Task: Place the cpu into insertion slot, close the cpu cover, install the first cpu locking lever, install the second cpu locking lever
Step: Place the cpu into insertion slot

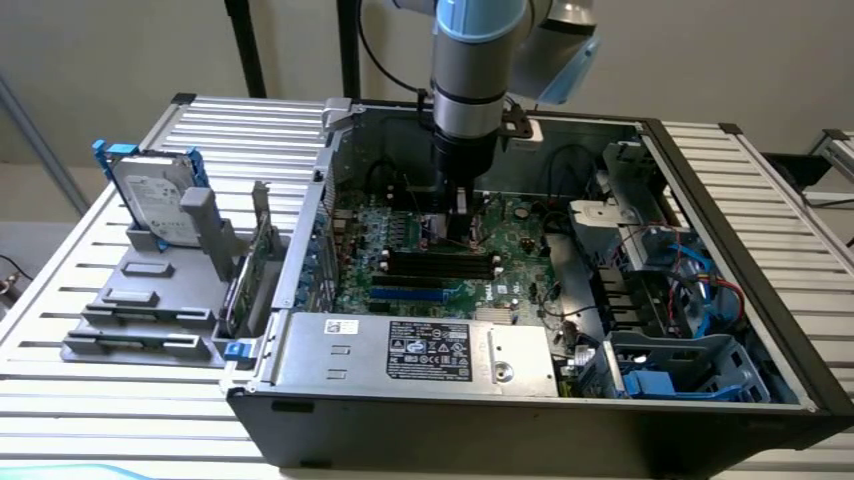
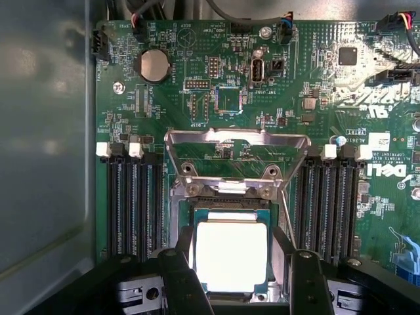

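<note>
- cpu (image 2: 231, 256): lies flat within the slot (image 2: 216, 200), silver top facing up, edges square to the slot rim.
- Whether the cpu is fully seated in the slot or sits just above it cannot be told.
- hand (image 2: 233, 233): straddles the cpu directly over the slot. Whether it grips the cpu or stands clear of its edges cannot be told.
- cover (image 2: 236, 138): raised, hinged at one edge of the slot, and not down over the cpu. The board (image 2: 170, 105) shows through its window.
- rod (image 2: 286, 213): thin metal, running along one side of the slot, just beside the rim.
- memory slots (image 2: 131, 203): long black banks on two opposite sides of the slot, parallel to it.
- coin cell (image 2: 153, 64): on the board beyond the raised cover, well apart from the slot.
- In the exterior view the hand (image 1: 461, 225) reaches straight down from the arm (image 1: 470, 70) to the slot, inside the open case (image 1: 694, 200).
- power supply (image 1: 420, 345): inside the case, at the wall nearest the camera, apart from the slot.
- hard drive (image 1: 150, 195): upright in a grey rack (image 1: 147, 290) on the counter (image 1: 787, 200), outside the case, well to the exterior view's left of the slot.
</note>
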Action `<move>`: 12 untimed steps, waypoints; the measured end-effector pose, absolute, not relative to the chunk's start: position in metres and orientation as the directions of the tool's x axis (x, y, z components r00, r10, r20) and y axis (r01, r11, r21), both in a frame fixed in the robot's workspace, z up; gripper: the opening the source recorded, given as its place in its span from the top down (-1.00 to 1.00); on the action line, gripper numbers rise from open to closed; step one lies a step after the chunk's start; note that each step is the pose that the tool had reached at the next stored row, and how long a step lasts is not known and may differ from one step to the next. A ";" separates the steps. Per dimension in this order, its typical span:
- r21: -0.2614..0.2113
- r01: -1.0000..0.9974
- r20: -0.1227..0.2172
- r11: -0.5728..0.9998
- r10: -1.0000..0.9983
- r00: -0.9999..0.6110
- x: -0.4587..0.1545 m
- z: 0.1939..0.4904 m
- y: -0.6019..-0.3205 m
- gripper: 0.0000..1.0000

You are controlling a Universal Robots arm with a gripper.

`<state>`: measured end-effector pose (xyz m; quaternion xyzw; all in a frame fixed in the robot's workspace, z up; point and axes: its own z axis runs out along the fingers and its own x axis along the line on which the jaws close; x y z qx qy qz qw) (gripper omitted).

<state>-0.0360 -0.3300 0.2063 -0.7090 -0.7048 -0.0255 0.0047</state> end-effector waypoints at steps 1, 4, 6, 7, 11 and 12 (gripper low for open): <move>0.029 1.000 0.043 -0.007 0.999 0.005 -0.036 0.206 -0.330 -0.09; 0.029 1.000 0.043 -0.006 0.999 0.005 -0.036 0.205 -0.330 -0.09; 0.029 1.000 0.043 -0.006 0.999 0.005 -0.036 0.204 -0.330 -0.09; 0.029 1.000 0.043 -0.007 0.999 0.005 -0.036 0.204 -0.330 -0.09; 0.029 1.000 0.043 -0.007 0.999 0.006 -0.036 0.202 -0.330 -0.09; 0.029 1.000 0.043 -0.008 0.999 0.006 -0.036 0.202 -0.329 -0.09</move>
